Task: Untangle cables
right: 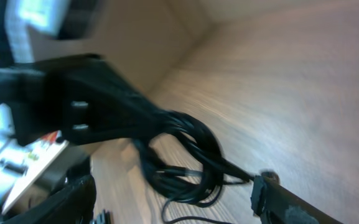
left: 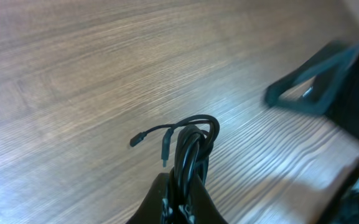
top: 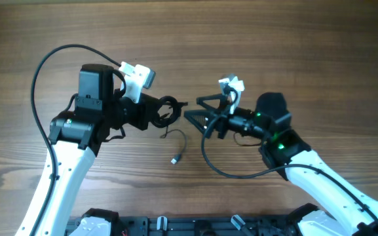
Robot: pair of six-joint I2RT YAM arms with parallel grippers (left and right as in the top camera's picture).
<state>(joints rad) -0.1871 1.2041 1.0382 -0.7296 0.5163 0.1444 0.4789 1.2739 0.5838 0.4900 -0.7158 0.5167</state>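
Observation:
The cables are a small coil of thin black cords (top: 168, 111). My left gripper (top: 157, 112) is shut on the coil and holds it above the table. In the left wrist view the loops (left: 195, 140) stick out past the shut fingers (left: 180, 202), with two small plug ends (left: 137, 140), one pointing left and one pointing down. One loose strand hangs down to a plug (top: 175, 160) on the table. My right gripper (top: 197, 108) is open just right of the coil. In the right wrist view the coil (right: 188, 155) lies between its spread fingers (right: 167, 199), and one strand reaches the right fingertip (right: 260, 186).
Wooden table (top: 293, 46) all around. A thick black arm wire (top: 225, 172) loops below the right gripper, and another (top: 44, 65) arcs over the left arm. The arm bases and a black rail (top: 175, 226) sit at the near edge.

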